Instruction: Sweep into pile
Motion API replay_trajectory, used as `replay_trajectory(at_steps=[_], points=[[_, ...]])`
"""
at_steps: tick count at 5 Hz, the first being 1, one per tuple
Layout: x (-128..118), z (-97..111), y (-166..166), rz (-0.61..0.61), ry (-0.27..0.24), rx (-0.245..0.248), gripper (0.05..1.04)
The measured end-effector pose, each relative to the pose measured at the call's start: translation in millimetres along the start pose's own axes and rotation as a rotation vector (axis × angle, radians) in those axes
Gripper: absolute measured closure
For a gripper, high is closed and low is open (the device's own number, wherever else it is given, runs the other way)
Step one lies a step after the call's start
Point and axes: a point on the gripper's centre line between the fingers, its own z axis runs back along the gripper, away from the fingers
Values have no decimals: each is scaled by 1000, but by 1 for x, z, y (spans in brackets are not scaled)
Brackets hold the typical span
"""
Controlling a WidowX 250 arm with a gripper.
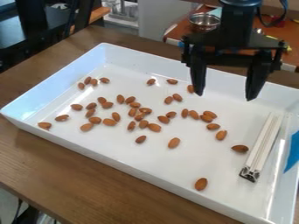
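Wooden table [76,164], bearing one white rectangular tray [125,159]. In the tray, near to far: one lone almond [201,184] by the near edge, towards the near right corner. One slotted bar [260,148], lying lengthwise near the right edge; single almond [240,148] just beside it. Loose almonds [154,127], scattered from left edge to centre, a few near the far edge. One black two-finger gripper [225,94], above the tray's far right part, fingers wide apart, holding nothing. Beyond the table, one metal bowl [204,21].

Brown almonds [174,142]; white tray [158,165]; black tool [225,92]; brown wood-grained table [76,175].
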Motion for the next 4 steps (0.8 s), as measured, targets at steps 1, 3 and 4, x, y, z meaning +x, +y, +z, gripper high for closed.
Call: replay_trajectory(at_steps=[1, 3, 4], points=[[-5, -14, 3, 1, 35, 29, 91], [-8, -30, -8, -14, -1, 35, 91], [-5, -34, -14, -8, -28, 5, 91]])
